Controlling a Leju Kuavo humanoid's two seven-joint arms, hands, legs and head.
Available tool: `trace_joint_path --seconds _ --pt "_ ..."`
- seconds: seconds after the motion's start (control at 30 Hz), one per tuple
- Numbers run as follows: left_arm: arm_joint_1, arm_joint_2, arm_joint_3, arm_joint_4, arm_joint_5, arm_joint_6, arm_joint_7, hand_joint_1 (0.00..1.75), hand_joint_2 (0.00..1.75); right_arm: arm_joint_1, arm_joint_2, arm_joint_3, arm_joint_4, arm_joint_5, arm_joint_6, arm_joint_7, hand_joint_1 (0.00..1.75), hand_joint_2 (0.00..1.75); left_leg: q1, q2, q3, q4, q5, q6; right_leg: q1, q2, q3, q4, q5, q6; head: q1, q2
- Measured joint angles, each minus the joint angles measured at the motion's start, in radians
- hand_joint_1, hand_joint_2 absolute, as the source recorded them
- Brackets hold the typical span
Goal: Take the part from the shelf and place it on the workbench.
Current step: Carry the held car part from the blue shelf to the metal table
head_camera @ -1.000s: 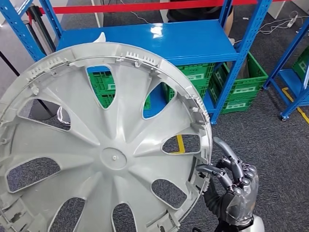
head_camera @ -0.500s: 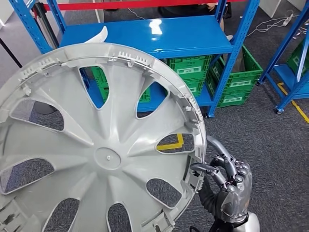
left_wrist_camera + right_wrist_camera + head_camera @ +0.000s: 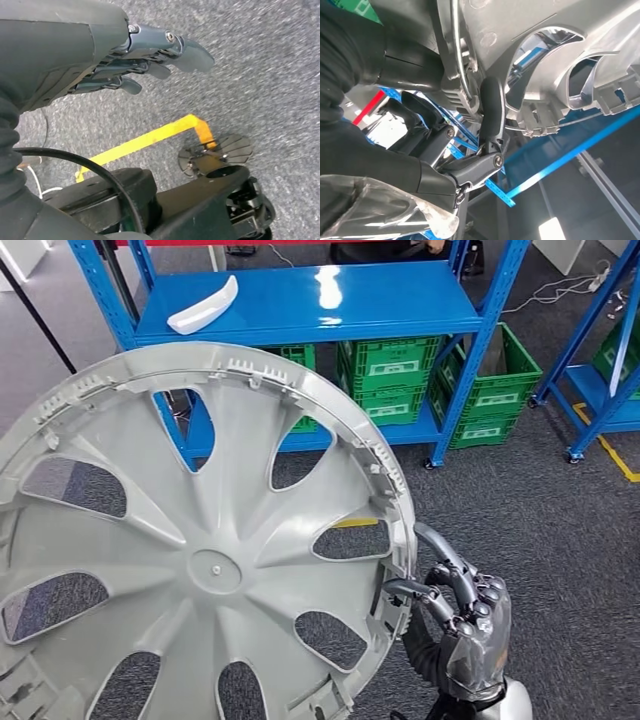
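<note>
Above the grey carpet (image 3: 558, 540), right hand (image 3: 460, 625) clamped on the wheel cover (image 3: 204, 560) rim; left hand (image 3: 124, 60) empty, fingers extended.

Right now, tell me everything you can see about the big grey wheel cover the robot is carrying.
The wheel cover is a large round disc of what looks like light grey plastic, with broad spokes fanning from a small centre hub, teardrop openings between them and clips along its rim. Its ribbed inner side faces the head camera. It is held up, tilted, in front of the blue shelf. The right hand grips its rim.
</note>
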Motion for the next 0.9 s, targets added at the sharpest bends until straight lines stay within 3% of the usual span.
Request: trace_joint_path --seconds 0.03,0.07,0.1,0.17,0.2,0.23,0.27,0.3,0.33,0.37,0.43,0.47,0.53,0.57,0.63,0.7,0.73,0.77,0.8,0.9 --pt "0.003 0.001 0.002 0.0 0.0 0.0 -0.001 0.0 1.75 -0.001 -0.001 0.002 0.001 0.0 0.0 0.001 1.75 1.75 0.002 -0.003 -0.006 0.002 -0.003 -0.006 -0.001 -0.008 -0.011 0.001 0.011 -0.008 0.0 0.0" --pt "0.007 0.001 0.004 0.001 0.001 0.001 -0.001 0.0 1.75 -0.002 -0.002 0.003 0.002 0.0 0.0 0.003 1.75 1.75 0.004 -0.004 -0.013 0.017 -0.026 -0.013 -0.002 -0.015 -0.023 0.002 0.023 -0.016 -0.002 0.0" --pt "0.011 0.001 0.006 0.001 0.001 0.001 -0.002 0.0 1.75 -0.003 -0.003 0.004 0.003 0.0 0.0 0.004 1.75 1.75 0.007 -0.003 -0.024 0.051 -0.069 -0.02 -0.005 -0.023 -0.036 0.001 0.036 -0.023 -0.004 0.0" --pt "0.014 0.001 0.007 0.001 0.001 0.002 -0.003 0.0 1.75 -0.003 -0.004 0.006 0.003 0.0 0.0 0.005 1.75 1.75 0.014 0.003 -0.046 0.17 -0.181 -0.033 -0.005 -0.037 -0.064 0.003 0.06 -0.029 -0.008 0.0" --pt "0.014 0.001 0.008 0.001 0.001 0.003 -0.003 0.0 1.75 -0.003 -0.004 0.007 0.003 0.0 0.0 0.005 1.75 1.75 0.017 0.005 -0.052 0.233 -0.214 -0.038 -0.005 -0.044 -0.077 0.004 0.071 -0.028 -0.009 0.0" --pt "0.014 0.001 0.009 0.001 0.001 0.004 -0.003 0.0 1.75 -0.004 -0.005 0.007 0.003 0.0 0.0 0.006 1.75 1.75 0.021 0.006 -0.049 0.278 -0.221 -0.042 -0.006 -0.052 -0.091 0.008 0.082 -0.026 -0.008 0.0" --pt "0.015 0.001 0.01 0.001 0.001 0.004 -0.003 0.0 1.75 -0.005 -0.006 0.008 0.004 0.0 0.0 0.007 1.75 1.75 0.024 0.007 -0.033 0.292 -0.205 -0.045 -0.006 -0.058 -0.106 0.012 0.093 -0.024 -0.009 0.0" --pt "0.015 0.002 0.01 0.001 0.001 0.004 -0.004 0.0 1.75 -0.006 -0.006 0.009 0.004 0.0 0.0 0.009 1.75 1.75 0.026 0.01 -0.001 0.271 -0.178 -0.047 -0.007 -0.065 -0.122 0.018 0.102 -0.021 -0.009 0.0" --pt "0.015 0.002 0.011 0.001 0.001 0.005 -0.005 0.0 1.75 -0.007 -0.007 0.01 0.004 0.0 0.0 0.011 1.75 1.75 0.028 0.016 0.046 0.216 -0.152 -0.047 -0.007 -0.07 -0.137 0.025 0.109 -0.018 -0.009 0.0" --pt "0.015 0.002 0.012 0.001 0.0 0.005 -0.006 0.0 1.75 -0.008 -0.008 0.012 0.004 0.0 0.0 0.012 1.75 1.75 0.028 0.027 0.099 0.142 -0.145 -0.046 -0.006 -0.075 -0.15 0.032 0.114 -0.013 -0.009 0.0" --pt "0.013 0.002 0.012 0.001 0.0 0.006 -0.009 0.0 1.75 -0.012 -0.009 0.014 0.004 0.0 0.0 0.014 1.75 1.75 0.023 0.043 0.172 0.023 -0.163 -0.035 -0.004 -0.085 -0.166 0.041 0.124 -0.002 -0.008 0.0" --pt "0.013 0.002 0.012 0.001 0.0 0.007 -0.01 0.0 1.75 -0.014 -0.009 0.016 0.004 0.0 0.0 0.014 1.75 1.75 0.02 0.045 0.181 -0.003 -0.175 -0.027 -0.003 -0.09 -0.17 0.043 0.13 0.005 -0.007 0.0" --pt "0.017 0.001 0.013 0.001 -0.001 0.008 -0.01 0.0 1.75 -0.018 -0.01 0.018 0.005 0.0 0.0 0.016 1.75 1.75 0.017 0.039 0.173 -0.012 -0.169 -0.008 -0.006 -0.094 -0.177 0.045 0.137 0.019 -0.007 0.0" --pt "0.018 0.001 0.013 0.001 -0.001 0.009 -0.01 0.0 1.75 -0.019 -0.01 0.018 0.005 0.0 0.0 0.016 1.75 1.75 0.017 0.035 0.168 -0.014 -0.161 0.001 -0.008 -0.086 -0.184 0.056 0.127 0.024 -0.007 0.0" --pt "0.018 0.0 0.013 0.001 -0.002 0.01 -0.011 0.0 1.75 -0.019 -0.011 0.019 0.005 0.0 0.0 0.017 1.75 1.75 0.017 0.029 0.154 -0.016 -0.144 0.018 -0.01 -0.057 -0.22 0.139 0.062 0.031 -0.005 0.0" --pt "0.017 0.0 0.013 0.001 -0.005 0.011 -0.012 0.0 1.75 -0.02 -0.013 0.02 0.006 -0.001 0.0 0.018 1.75 1.75 0.011 0.02 0.133 -0.015 -0.128 0.026 -0.009 -0.038 -0.27 0.274 -0.015 0.032 -0.005 0.0" --pt "0.018 0.0 0.013 0.001 -0.006 0.012 -0.012 0.0 1.75 -0.02 -0.014 0.021 0.007 -0.002 0.0 0.019 1.75 1.75 0.008 0.014 0.122 -0.013 -0.12 0.027 -0.009 -0.035 -0.282 0.318 -0.033 0.031 -0.005 0.0" --pt "0.019 0.0 0.013 0.001 -0.008 0.012 -0.012 0.0 1.75 -0.02 -0.015 0.022 0.007 -0.002 0.0 0.02 1.75 1.75 0.005 0.008 0.112 -0.011 -0.114 0.027 -0.007 -0.033 -0.275 0.325 -0.031 0.028 -0.005 0.0" --pt "0.019 0.0 0.013 0.001 -0.01 0.012 -0.012 0.0 1.75 -0.02 -0.015 0.022 0.007 -0.002 0.0 0.02 1.75 1.75 0.002 0.001 0.104 -0.009 -0.108 0.027 -0.006 -0.03 -0.246 0.29 -0.012 0.023 -0.005 0.0" --pt "0.019 -0.002 0.013 0.001 -0.014 0.013 -0.012 0.0 1.75 -0.02 -0.015 0.023 0.007 -0.002 0.0 0.02 1.75 1.75 -0.003 -0.02 0.088 0.0 -0.097 0.022 0.0 0.003 -0.116 0.084 0.05 0.0 -0.006 0.0"
